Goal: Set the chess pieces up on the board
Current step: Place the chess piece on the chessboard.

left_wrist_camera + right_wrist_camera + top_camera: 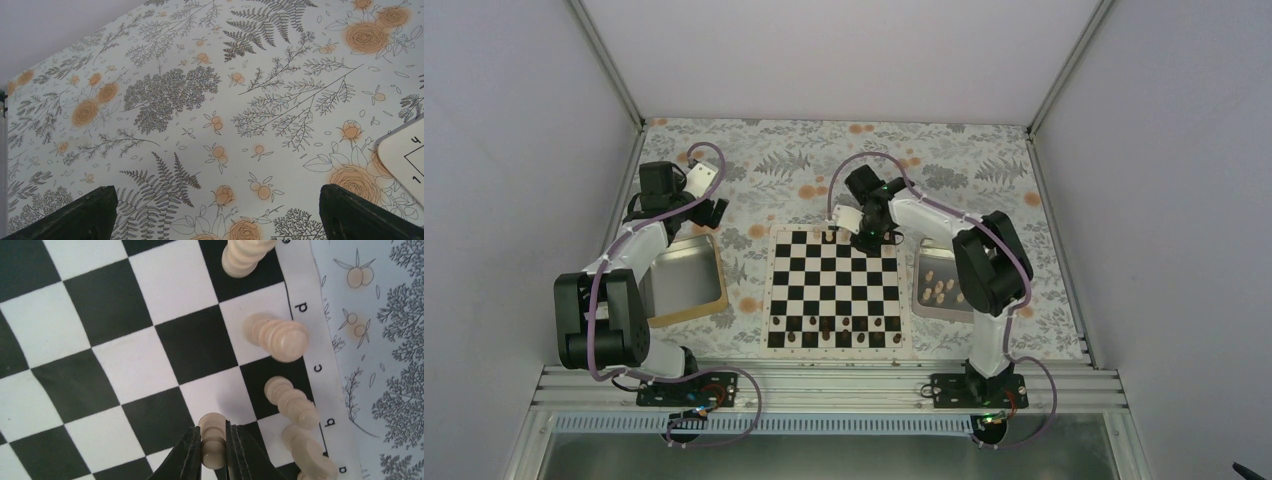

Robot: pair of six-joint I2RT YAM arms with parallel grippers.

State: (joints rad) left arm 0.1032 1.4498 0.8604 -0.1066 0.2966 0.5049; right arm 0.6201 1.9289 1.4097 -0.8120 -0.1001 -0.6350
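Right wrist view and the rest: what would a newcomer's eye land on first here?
The right pincer, shut on a pale pawn beside the row of pale pieces lining the lettered far edge of the board. Next, the left pincer, wide open over floral cloth left of the board, and loose pale pieces lying in the right tray.

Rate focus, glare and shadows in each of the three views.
Top external: even soft light, no glare, chess pieces too small to resolve. Left wrist: tablecloth sharp, left gripper dark and featureless. Right wrist: board crisp, chess piece in the right gripper and its nearest neighbours slightly blurred; faint shadows.
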